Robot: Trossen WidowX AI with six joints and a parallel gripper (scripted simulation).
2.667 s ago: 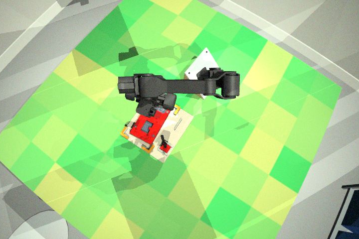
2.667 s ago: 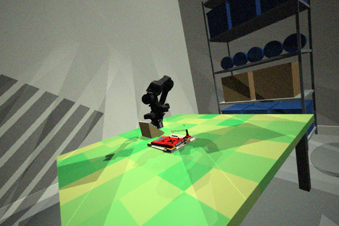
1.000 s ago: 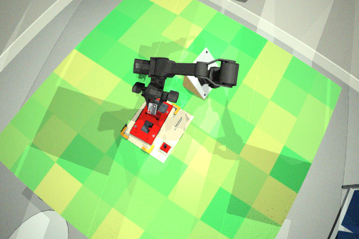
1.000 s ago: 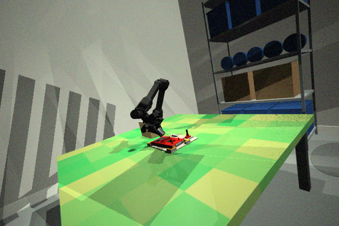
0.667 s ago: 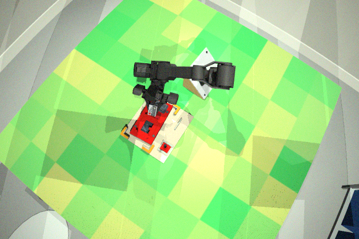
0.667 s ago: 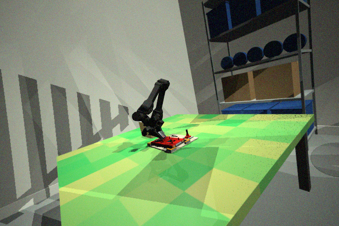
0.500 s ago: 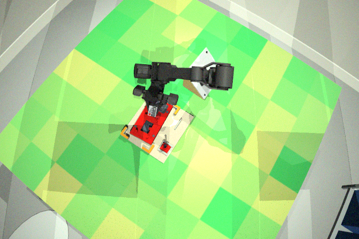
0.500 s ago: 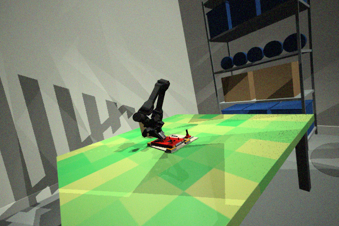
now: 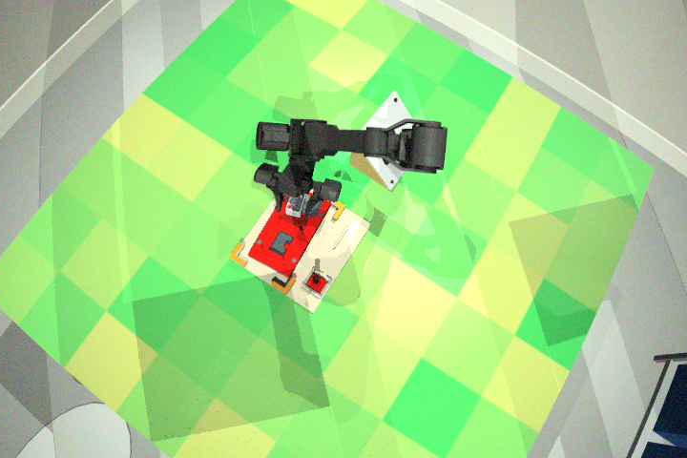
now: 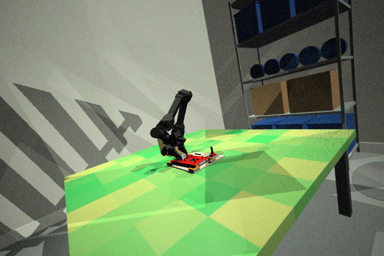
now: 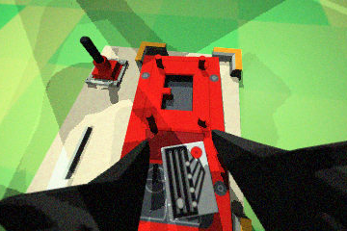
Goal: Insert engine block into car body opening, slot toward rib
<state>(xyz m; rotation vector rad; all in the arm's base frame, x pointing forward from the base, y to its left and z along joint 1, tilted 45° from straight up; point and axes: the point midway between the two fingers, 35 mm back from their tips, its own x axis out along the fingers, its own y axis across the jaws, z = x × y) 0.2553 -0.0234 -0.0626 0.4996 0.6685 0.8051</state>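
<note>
The engine block [image 9: 296,207] [image 11: 188,180], grey with a red dot on its top, is over the near part of the red car body [image 9: 266,238] [image 10: 183,161] [image 11: 206,103]. It is turned slightly to the body in the wrist view and is outside the opening [image 9: 281,242] [image 11: 181,96]. Whether it rests flat is not clear, and its slot side is hidden. The red rib [image 11: 166,90] juts into the opening's left side in the wrist view. My gripper [image 9: 297,205] [image 11: 180,139] is open, its fingers apart on either side of the block and low over the body.
Dark pegs stand around the opening. The car body lies on a cream board [image 9: 322,245] [image 11: 96,130] between orange corner brackets [image 9: 282,284] [image 11: 152,49]. A red-based lever [image 9: 316,281] [image 10: 212,152] [image 11: 104,67] stands on the board, beside a dark slot [image 11: 79,153]. A white-topped wedge is under the arm.
</note>
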